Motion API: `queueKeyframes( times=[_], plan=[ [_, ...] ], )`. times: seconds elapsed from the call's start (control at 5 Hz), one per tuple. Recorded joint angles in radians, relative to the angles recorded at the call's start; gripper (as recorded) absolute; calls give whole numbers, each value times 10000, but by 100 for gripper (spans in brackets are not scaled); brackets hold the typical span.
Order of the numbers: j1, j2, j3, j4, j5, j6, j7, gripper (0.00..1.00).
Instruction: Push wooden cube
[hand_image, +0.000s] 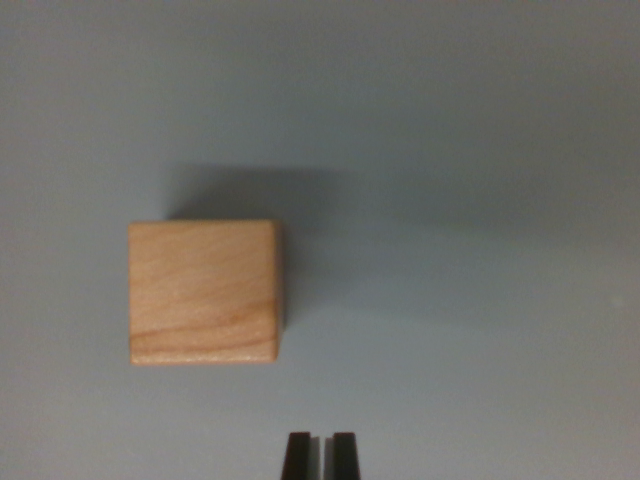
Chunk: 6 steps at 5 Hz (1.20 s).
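Surface: a plain grey-blue desk fills the wrist view, bare apart from one block and its shadow.

Wooden cube: sits flat on the desk, left of centre in the wrist view, light grain running across its top face; a soft shadow falls above it and to the wrist view's right.

End effector: only the two dark fingertips show, at the bottom edge; they stand almost together with a thin sliver of desk between them, holding nothing (effectively closed).

Relation: the tips are apart from the cube, below its lower edge and off toward its lower-right corner, not in line with its middle.

Step in hand: by my reading, the approach before contact; the push has not begun.

Doing it well: shift the tips toward the wrist view's left until they line up with the cube's centre, then advance straight. A push from the present line would likely catch the corner and spin the block instead of sliding it.

Height: have the tips low enough to meet the side face squarely (how far they stand off the desk cannot be judged here).

Pace: slow, steady contact.
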<state>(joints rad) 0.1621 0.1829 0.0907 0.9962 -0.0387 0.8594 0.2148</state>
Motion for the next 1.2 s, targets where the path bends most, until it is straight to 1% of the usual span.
queueKeyframes(
  times=[0.2,0.4,0.6,0.8,1.0,1.2],
  plan=[
    [0,0,0,0,0,0,0,0],
    [75,106,72,-324,-1,-379,95,0],
    [75,106,72,-324,-1,-379,95,0],
    [143,202,137,-620,-1,-726,182,0],
    [143,202,137,-620,-1,-726,182,0],
    [203,287,194,-878,-2,-1029,257,0]
  ],
)
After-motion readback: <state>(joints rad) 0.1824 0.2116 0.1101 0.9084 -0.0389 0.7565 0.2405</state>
